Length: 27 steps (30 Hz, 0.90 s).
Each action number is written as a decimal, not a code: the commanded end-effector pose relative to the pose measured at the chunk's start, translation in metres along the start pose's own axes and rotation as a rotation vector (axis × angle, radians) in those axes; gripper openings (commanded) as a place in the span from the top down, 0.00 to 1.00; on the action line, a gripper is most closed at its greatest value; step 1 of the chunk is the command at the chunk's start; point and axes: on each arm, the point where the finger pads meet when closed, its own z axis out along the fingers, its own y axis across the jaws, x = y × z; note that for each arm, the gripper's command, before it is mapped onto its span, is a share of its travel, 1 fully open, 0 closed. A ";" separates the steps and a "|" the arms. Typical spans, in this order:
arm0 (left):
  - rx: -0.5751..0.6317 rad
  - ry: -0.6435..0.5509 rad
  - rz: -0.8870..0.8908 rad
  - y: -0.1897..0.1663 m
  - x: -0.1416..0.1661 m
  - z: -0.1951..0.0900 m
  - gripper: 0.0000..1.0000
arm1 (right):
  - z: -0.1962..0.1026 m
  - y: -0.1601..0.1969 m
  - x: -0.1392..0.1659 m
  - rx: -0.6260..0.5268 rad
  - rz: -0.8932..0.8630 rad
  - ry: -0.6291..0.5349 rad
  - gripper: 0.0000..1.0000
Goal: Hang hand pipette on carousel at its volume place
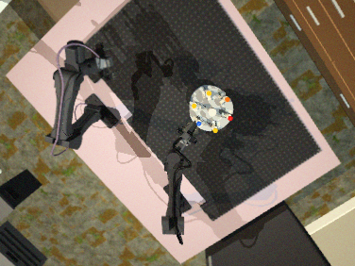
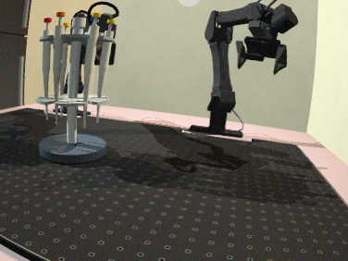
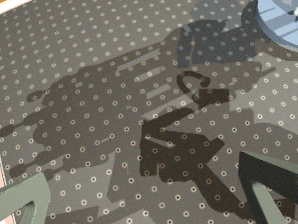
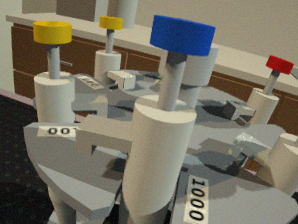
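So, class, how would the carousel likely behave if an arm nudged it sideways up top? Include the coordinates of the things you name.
The carousel [image 1: 212, 119] [image 2: 71, 150] would probably resist sliding, since its round base is broad and looks thick. A high push might still tip it, as the pipettes hang well above on one thin post [image 2: 72, 88]. Those pipettes, hanging tip-down, could perhaps sway.
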 end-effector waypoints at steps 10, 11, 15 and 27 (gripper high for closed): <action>-0.008 -0.029 0.016 0.003 -0.007 -0.004 0.00 | 0.000 -0.014 -0.041 0.088 0.055 -0.083 0.88; -0.008 -0.029 0.016 0.003 -0.007 -0.004 0.00 | 0.000 -0.014 -0.041 0.088 0.055 -0.083 0.88; -0.008 -0.029 0.016 0.003 -0.007 -0.004 0.00 | 0.000 -0.014 -0.041 0.088 0.055 -0.083 0.88; -0.008 -0.029 0.016 0.003 -0.007 -0.004 0.00 | 0.000 -0.014 -0.041 0.088 0.055 -0.083 0.88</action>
